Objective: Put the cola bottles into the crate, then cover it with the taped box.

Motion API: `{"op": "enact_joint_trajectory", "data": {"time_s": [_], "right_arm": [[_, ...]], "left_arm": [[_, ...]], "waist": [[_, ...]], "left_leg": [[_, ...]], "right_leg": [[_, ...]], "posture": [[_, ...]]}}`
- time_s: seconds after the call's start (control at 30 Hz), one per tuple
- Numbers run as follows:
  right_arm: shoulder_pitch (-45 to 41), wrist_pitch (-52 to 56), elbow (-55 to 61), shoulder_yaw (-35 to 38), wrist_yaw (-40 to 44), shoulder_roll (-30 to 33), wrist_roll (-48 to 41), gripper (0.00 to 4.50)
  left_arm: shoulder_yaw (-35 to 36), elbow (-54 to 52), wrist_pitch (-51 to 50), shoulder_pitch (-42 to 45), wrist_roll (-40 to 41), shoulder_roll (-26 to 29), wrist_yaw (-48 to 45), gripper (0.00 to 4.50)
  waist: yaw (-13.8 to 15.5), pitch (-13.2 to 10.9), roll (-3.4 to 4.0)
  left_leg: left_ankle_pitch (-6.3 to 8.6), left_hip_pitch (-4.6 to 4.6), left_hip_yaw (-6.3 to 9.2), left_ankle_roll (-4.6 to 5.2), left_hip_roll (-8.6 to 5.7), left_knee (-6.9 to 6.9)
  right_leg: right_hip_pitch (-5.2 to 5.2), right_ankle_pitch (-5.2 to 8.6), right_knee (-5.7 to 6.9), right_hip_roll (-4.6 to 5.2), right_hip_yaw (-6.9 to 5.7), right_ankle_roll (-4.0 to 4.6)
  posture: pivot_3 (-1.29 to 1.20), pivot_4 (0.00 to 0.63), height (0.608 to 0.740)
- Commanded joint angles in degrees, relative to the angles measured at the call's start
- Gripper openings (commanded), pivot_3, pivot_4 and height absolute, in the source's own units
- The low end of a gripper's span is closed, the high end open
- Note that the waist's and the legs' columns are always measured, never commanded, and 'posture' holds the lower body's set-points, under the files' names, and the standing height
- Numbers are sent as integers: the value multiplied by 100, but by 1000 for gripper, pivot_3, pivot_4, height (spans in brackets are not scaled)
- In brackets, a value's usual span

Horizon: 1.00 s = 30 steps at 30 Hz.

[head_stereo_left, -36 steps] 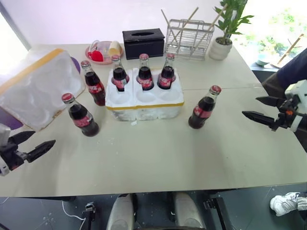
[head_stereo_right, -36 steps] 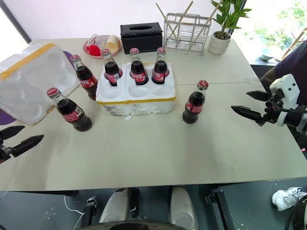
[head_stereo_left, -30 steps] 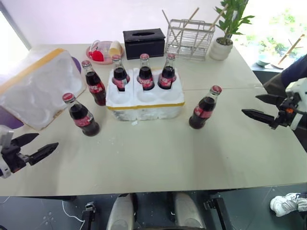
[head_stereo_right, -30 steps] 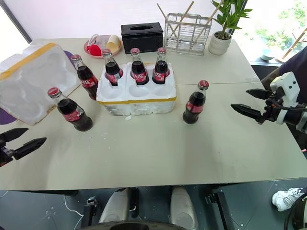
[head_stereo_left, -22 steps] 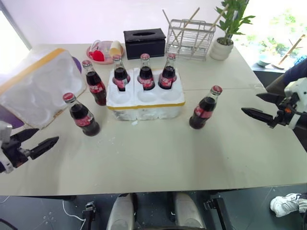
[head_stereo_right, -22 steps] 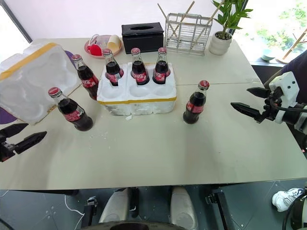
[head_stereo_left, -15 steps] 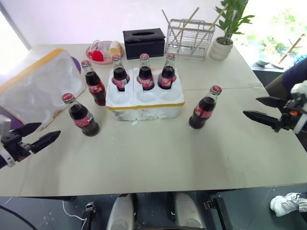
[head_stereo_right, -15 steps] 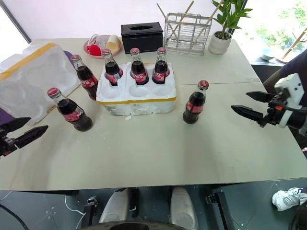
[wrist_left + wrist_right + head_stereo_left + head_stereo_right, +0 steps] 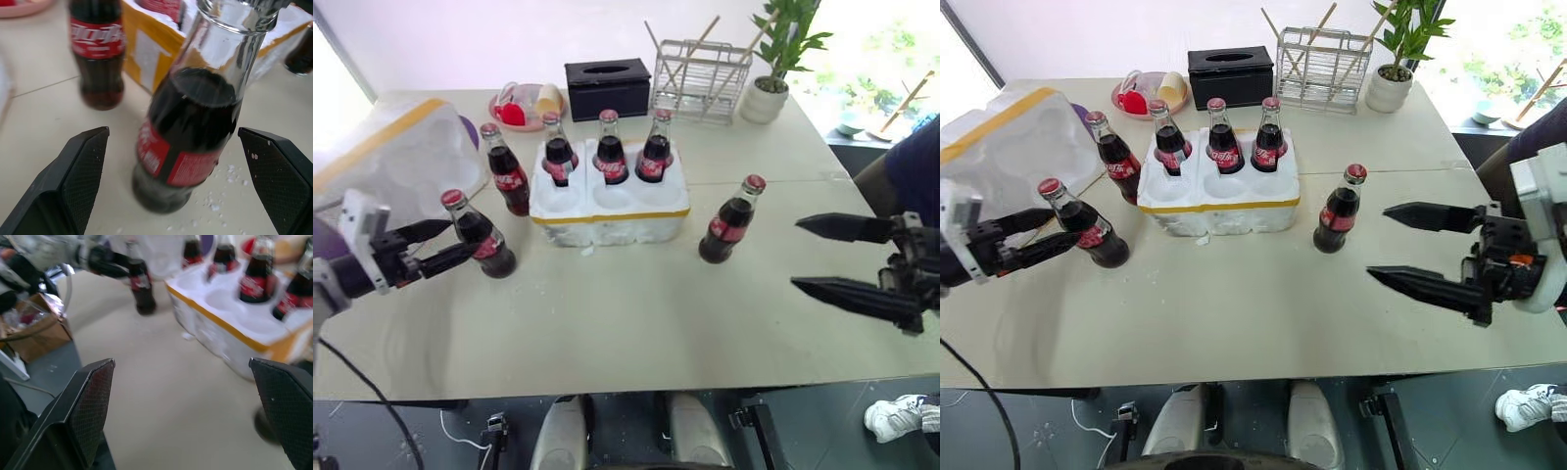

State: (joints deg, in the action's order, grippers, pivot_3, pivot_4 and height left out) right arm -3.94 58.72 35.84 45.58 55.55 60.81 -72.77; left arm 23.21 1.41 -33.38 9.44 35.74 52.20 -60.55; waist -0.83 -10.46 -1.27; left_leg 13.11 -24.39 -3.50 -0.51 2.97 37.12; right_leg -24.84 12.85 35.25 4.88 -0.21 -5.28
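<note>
The white crate [image 9: 607, 213] with its yellow band sits mid-table, three cola bottles [image 9: 610, 149] standing in its back wells. Three more bottles stand loose: one [image 9: 507, 176] at the crate's left, one [image 9: 481, 237] front left, one [image 9: 732, 221] to the right. The taped box [image 9: 386, 162] lies tipped at the far left. My left gripper [image 9: 460, 237] is open, its tips just reaching the front-left bottle [image 9: 195, 122], which stands between the fingers with gaps on both sides. To the right of the right-hand bottle, my right gripper [image 9: 796, 253] is open and empty.
Along the table's far edge stand a black tissue box [image 9: 606, 86], a wire rack [image 9: 701, 78], a potted plant [image 9: 769, 88] and a pink plate [image 9: 519, 106] with small items. A person's dark sleeve [image 9: 913, 162] shows at the right edge.
My left gripper has moved forward and right, up to the front-left bottle. My right gripper has drawn back and leftwards, closer to the camera. Both stay open.
</note>
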Motion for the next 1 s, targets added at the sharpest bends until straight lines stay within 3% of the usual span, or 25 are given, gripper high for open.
{"op": "enact_joint_trajectory", "data": {"time_s": [0.03,0.4,0.5,0.53,0.6,0.83,1.0], "right_arm": [[-169,-122,216,-42,-540,96,-580,4500],[-730,-447,57,-900,-1142,270,-566,4500],[-820,-482,19,-1018,-1193,293,-544,4500],[-836,-494,12,-1055,-1208,293,-528,4500],[-828,-513,16,-1087,-1228,296,-514,4500],[-737,-484,-48,-1108,-1274,288,-552,4500],[-705,-607,17,-1197,-1318,221,-315,4500]], "left_arm": [[-186,3,131,82,-77,34,-212,4419],[-1006,747,1158,809,-817,-549,-124,4419],[-973,768,1202,833,-838,-646,-54,3566],[-946,680,1127,780,-791,-626,-69,3059],[-893,531,994,691,-710,-581,-96,2868],[-389,-696,-431,277,383,118,-574,2868],[-277,-1257,-1260,938,1260,157,-413,2868]], "waist": [[-4,-1,-2],[40,0,-7],[34,0,-7],[33,0,-7],[30,0,-8],[16,-5,-20],[111,-8,-25]], "left_leg": [[0,0,0,0,1,-1],[-1,-4,1,1,-6,5],[-1,-5,2,2,-5,4],[-1,-5,2,2,-6,4],[-1,-4,2,2,-6,4],[-1,-7,2,3,-3,3],[-1,-7,9,2,-4,12]], "right_leg": [[0,0,0,-1,0,0],[5,0,-4,10,0,0],[5,-1,-4,8,-1,-2],[5,-1,-3,7,-1,-2],[5,-1,-3,7,-1,-2],[1,-1,-2,6,-1,-3],[6,-1,0,5,-4,-3]], "posture": [[0,150,740],[0,150,740],[0,150,740],[0,150,740],[0,150,740],[0,150,740],[0,150,740]]}}
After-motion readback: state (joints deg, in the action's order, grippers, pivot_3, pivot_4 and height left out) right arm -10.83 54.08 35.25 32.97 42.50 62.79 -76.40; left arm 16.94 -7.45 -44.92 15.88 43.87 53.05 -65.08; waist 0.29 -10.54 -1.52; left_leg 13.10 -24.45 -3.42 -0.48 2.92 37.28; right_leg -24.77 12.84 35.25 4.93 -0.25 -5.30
